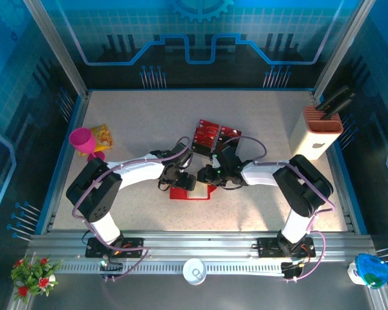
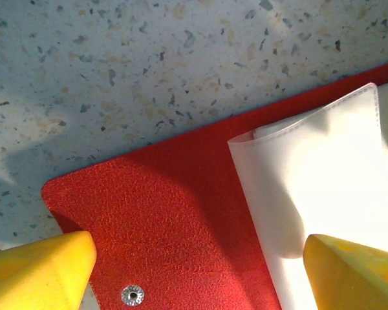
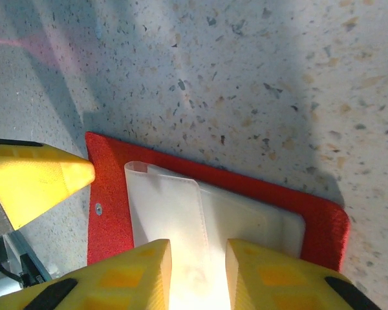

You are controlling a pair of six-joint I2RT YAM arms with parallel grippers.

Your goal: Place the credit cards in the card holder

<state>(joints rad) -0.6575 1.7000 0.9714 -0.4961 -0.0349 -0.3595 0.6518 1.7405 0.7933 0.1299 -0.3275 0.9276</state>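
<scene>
Left gripper (image 2: 197,265): jaws wide apart, nothing held. It hangs low over the card holder (image 1: 194,194), one fingertip off the red flap's outer corner, the other above the pale sleeve (image 2: 323,174).

Card holder: lies opened flat at mid-table (image 1: 116,206) between the two grippers, long axis running left to right across the arms. The sleeve's free edge faces the left gripper.

Right gripper (image 3: 197,274): jaws nearly together over the sleeve, with a narrow gap showing. Whether they nip the plastic I cannot tell.

Credit cards (image 1: 207,132): several stand in two side-by-side columns of a rack beyond the holder, away from the arm bases and clear of both grippers, slightly skewed. In my judgement the right gripper is the nearer, and a pick calls for a reach outward.

Markings: no brand, label or lettering legible.
</scene>
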